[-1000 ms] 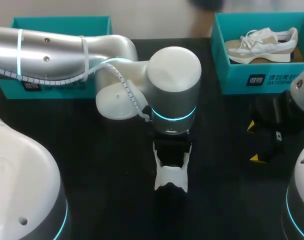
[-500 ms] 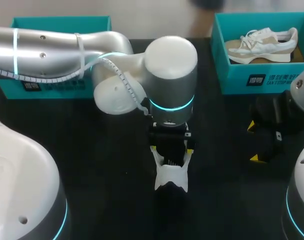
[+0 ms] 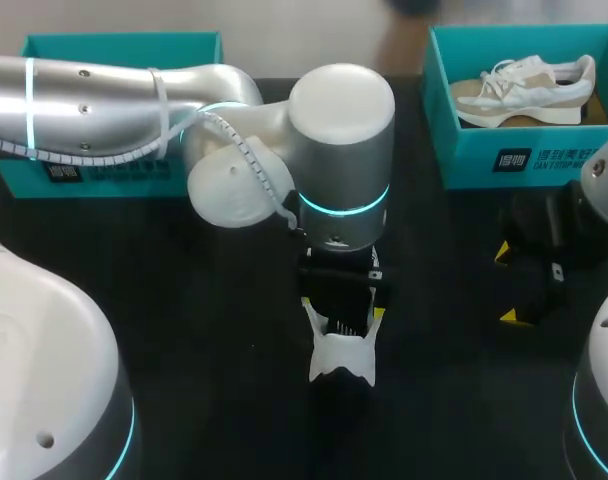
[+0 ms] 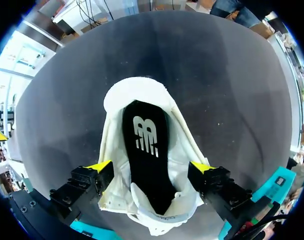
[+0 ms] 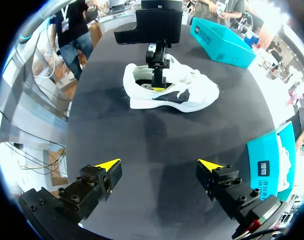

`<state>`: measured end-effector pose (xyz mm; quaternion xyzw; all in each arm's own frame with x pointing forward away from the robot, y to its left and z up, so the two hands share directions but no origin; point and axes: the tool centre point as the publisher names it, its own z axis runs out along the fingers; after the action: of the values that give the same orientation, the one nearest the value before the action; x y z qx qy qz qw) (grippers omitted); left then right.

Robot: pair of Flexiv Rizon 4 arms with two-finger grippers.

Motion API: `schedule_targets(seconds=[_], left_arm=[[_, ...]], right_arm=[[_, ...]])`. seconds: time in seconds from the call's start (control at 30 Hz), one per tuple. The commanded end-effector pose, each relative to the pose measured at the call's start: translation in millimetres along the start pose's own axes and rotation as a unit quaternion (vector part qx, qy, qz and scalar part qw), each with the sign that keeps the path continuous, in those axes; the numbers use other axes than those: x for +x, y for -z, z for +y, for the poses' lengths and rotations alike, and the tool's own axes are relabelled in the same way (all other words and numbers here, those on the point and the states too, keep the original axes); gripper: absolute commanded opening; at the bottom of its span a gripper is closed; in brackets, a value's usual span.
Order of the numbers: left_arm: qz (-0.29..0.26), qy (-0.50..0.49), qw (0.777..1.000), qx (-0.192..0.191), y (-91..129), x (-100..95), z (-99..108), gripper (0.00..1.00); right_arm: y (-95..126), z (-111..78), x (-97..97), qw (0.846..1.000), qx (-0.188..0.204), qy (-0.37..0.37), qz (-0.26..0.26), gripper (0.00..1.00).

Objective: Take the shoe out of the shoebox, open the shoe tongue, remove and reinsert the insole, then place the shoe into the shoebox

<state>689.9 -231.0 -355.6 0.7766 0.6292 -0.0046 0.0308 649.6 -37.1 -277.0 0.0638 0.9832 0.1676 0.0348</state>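
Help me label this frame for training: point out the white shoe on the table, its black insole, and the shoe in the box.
white shoe [image 5: 194, 85], right wrist view, white upper.
insole [image 4: 147, 170], left wrist view, black middle.
boxed shoe [image 3: 524, 85], head view, tan side panel.

Left arm [image 3: 104, 100] reaches in to middle, wrist vertical. left gripper [image 4: 151, 167] points straight down, fingers spread wide, yellow tips level. right gripper [image 5: 159, 164] well apart from it, angled down, fingers wide apart.
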Motion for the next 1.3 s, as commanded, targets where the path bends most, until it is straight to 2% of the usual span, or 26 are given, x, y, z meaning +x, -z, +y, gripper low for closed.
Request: schedule_targets(seconds=[0.03,0.4,0.53,0.67,1.1,1.3], left_arm=[[0.007,0.000,1.000,-0.001,-3.1,-5.6,-0.7,1.00],[0.009,-0.003,1.000,0.010,6.0,6.7,2.9,1.00],[-0.001,0.012,1.000,0.013,10.7,11.7,10.5,1.00],[0.002,0.015,1.000,0.001,14.1,12.1,12.7,1.00],[0.001,0.042,0.999,0.002,15.9,5.1,46.1,0.99],[0.003,0.056,0.998,-0.010,25.2,8.0,65.5,0.91]], right_arm=[[-0.4,0.6,0.7,1.000,0.001,0.000,-0.001,1.00],[-0.4,0.6,0.7,1.000,0.001,0.000,-0.001,1.00],[-0.4,0.6,0.7,1.000,0.001,0.000,-0.001,1.00],[-0.4,0.6,0.7,1.000,0.001,0.000,-0.001,1.00],[-0.4,0.6,0.7,1.000,0.001,0.000,-0.001,1.00],[-0.4,0.6,0.7,1.000,0.001,0.000,-0.001,1.00]])
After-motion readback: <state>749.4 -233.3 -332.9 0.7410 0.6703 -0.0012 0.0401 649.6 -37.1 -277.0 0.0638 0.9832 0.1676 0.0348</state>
